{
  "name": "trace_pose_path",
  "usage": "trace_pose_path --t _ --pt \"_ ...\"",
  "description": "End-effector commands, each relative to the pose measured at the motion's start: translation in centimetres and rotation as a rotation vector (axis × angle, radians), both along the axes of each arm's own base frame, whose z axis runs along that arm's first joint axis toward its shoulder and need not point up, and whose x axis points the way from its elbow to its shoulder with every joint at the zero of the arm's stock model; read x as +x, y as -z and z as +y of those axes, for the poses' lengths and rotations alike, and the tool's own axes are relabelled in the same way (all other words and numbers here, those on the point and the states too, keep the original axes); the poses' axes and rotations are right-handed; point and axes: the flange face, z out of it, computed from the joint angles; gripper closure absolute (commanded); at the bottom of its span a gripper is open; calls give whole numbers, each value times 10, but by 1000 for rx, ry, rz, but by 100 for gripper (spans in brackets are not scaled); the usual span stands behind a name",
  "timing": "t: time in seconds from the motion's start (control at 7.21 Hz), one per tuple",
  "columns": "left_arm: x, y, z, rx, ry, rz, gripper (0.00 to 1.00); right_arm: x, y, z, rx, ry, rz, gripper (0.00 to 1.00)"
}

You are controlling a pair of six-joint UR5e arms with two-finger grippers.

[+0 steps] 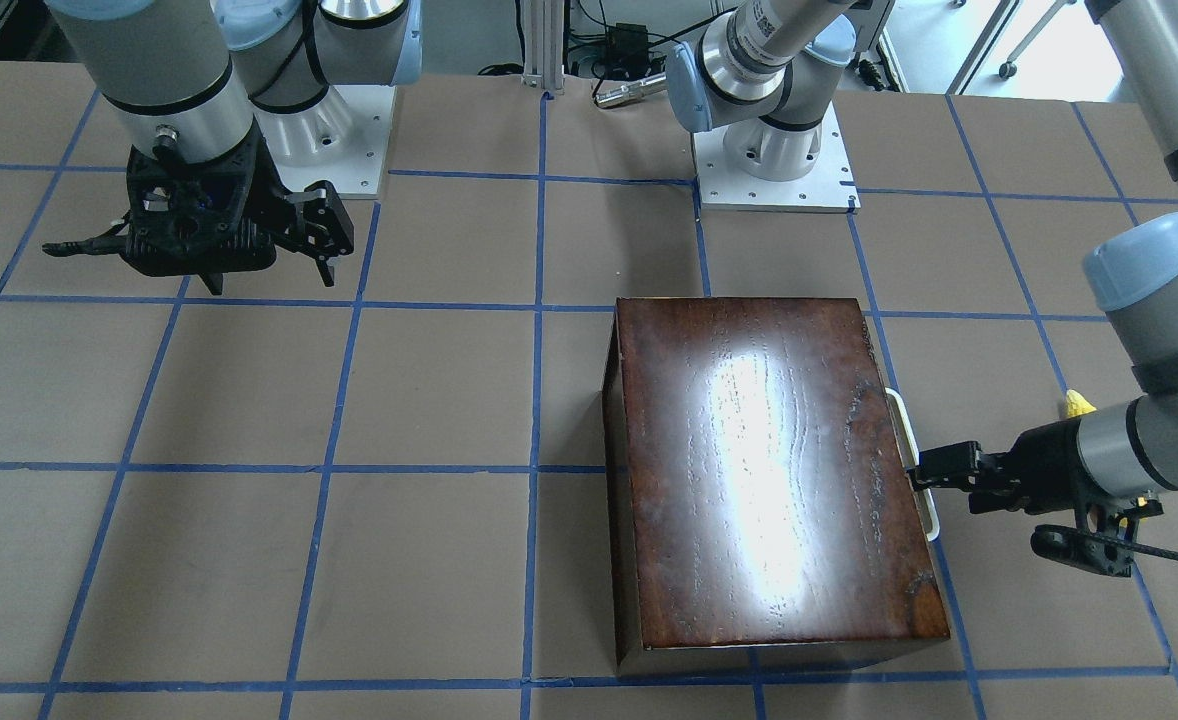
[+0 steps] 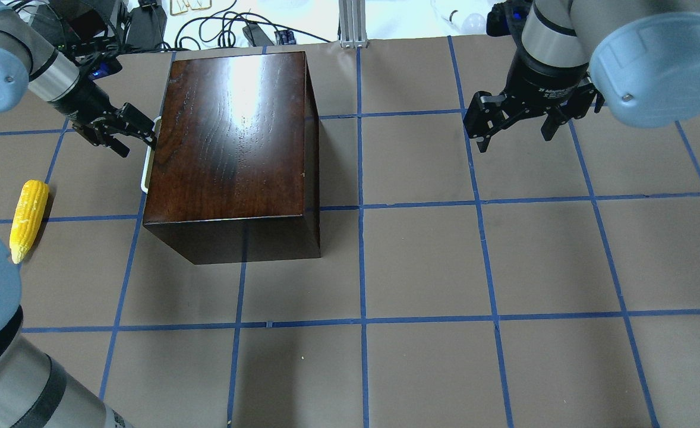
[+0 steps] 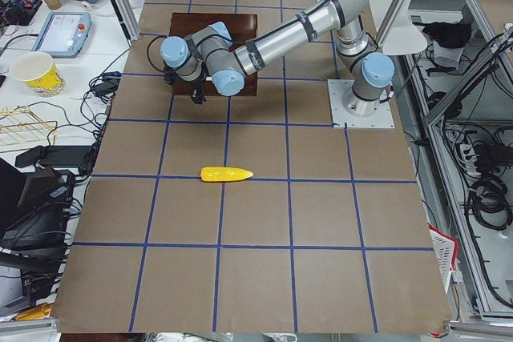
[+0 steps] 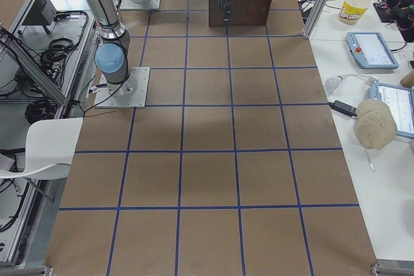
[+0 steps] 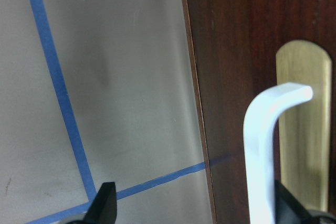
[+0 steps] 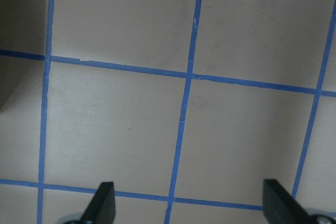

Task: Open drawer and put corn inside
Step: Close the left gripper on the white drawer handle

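white handle (image 5: 262, 150) sits between my left gripper's (image 2: 138, 141) spread fingers, drawer (image 5: 236, 51) closed. corn (image 2: 28, 219) lies nearby on the table (image 2: 421, 261), untouched. my right gripper (image 2: 516, 140) hangs, jaws apart.

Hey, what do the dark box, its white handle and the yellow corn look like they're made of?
The box looks like dark-stained wood with a glossy lacquer: grain lines show and light glares off its top. The handle seems smooth white plastic or painted metal, on a brass-coloured plate. The corn is probably moulded plastic: evenly bright yellow, bumpy.
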Motion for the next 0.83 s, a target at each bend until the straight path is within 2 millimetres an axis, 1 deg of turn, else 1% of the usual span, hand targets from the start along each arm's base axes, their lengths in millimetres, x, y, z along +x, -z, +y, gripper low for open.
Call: trace_pose_path --t 0.0,0.42,0.69 --pt "3 -3 -4 -37 27 -11 0 0 0 0 0 0 0 0" --pt "7 2 -8 -46 41 -14 0 0 -1 0 -1 0 0 0" --pt "10 2 -8 -57 55 -14 0 0 0 0 0 0 0 0"
